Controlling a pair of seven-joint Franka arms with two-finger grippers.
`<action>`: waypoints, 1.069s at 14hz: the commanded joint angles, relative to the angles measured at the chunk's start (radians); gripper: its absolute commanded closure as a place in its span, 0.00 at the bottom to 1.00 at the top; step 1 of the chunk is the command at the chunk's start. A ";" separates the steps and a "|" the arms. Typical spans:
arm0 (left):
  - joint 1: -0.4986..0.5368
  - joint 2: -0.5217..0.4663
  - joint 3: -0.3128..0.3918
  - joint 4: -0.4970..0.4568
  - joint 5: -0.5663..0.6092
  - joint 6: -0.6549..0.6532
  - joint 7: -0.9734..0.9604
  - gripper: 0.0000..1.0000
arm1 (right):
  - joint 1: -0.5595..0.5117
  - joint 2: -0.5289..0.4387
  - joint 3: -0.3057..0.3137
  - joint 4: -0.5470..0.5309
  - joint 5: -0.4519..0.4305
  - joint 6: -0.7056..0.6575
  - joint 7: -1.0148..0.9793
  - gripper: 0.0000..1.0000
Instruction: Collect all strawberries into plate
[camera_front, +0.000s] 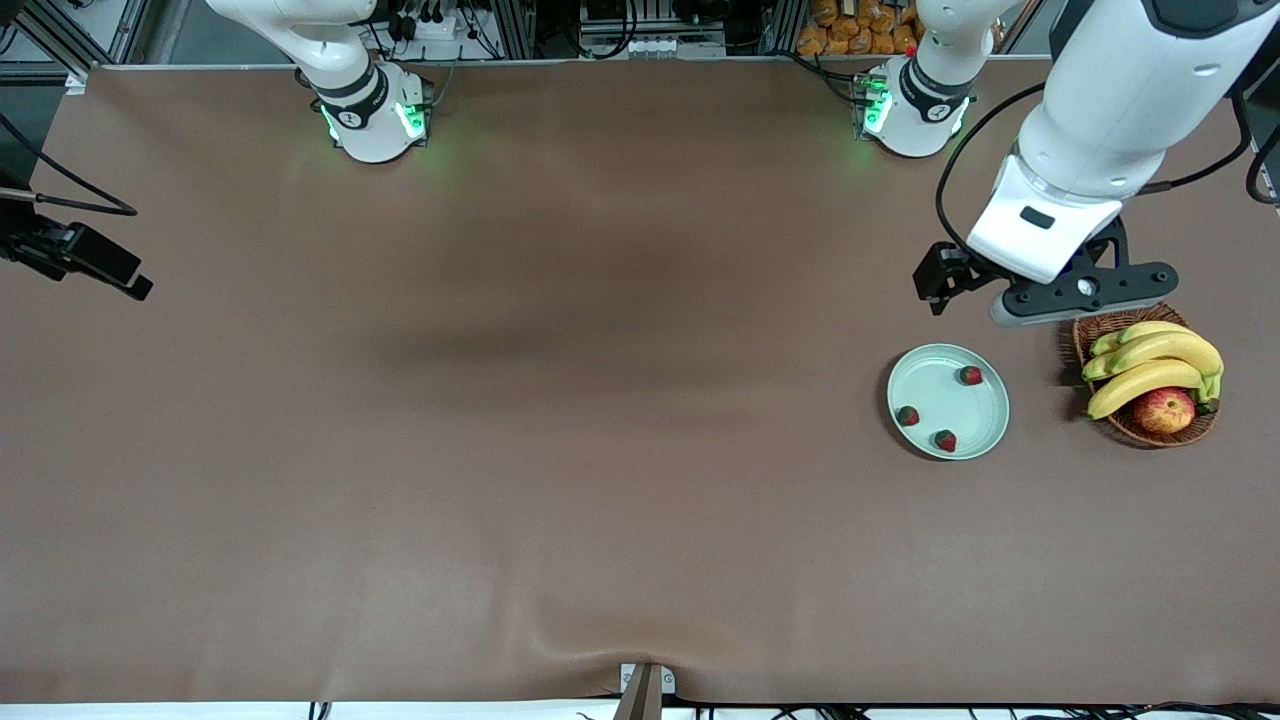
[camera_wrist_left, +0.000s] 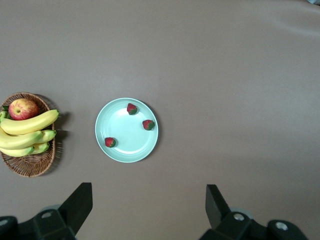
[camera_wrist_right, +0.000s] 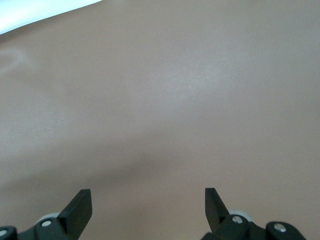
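The pale mint-green plate (camera_front: 985, 412) (camera_wrist_left: 125, 152) lies toward the left arm's end of the table. Three strawberries rest in it, apart from each other: one (camera_front: 970, 375) (camera_wrist_left: 110, 142) by the rim closest to the robots, one (camera_front: 908, 415) (camera_wrist_left: 148, 125) and one (camera_front: 945, 440) (camera_wrist_left: 132, 108) nearer the front camera. My left gripper (camera_front: 1085, 292) (camera_wrist_left: 149, 192) hangs high over the table by the basket's rim, open, nothing between its fingers. My right gripper (camera_wrist_right: 148, 196) is open over bare brown table; it shows at the far left edge of the front view.
A brown wicker basket (camera_front: 1180, 434) (camera_wrist_left: 30, 167) with bananas (camera_front: 1150, 360) and a red-yellow apple (camera_front: 1165, 410) stands beside the plate, at the left arm's end. My black right gripper (camera_front: 80, 255) juts in at the right arm's end. A brown cloth covers the table.
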 joint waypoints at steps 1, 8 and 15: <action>-0.043 -0.081 0.112 -0.002 -0.100 -0.018 0.003 0.00 | -0.013 -0.011 0.011 -0.003 -0.007 -0.009 0.003 0.00; -0.339 -0.225 0.599 -0.013 -0.320 -0.028 0.015 0.00 | -0.014 -0.011 0.011 -0.003 -0.007 -0.015 0.003 0.00; -0.673 -0.274 1.057 -0.028 -0.390 -0.117 0.061 0.00 | -0.011 -0.011 0.011 -0.003 -0.007 -0.014 0.004 0.00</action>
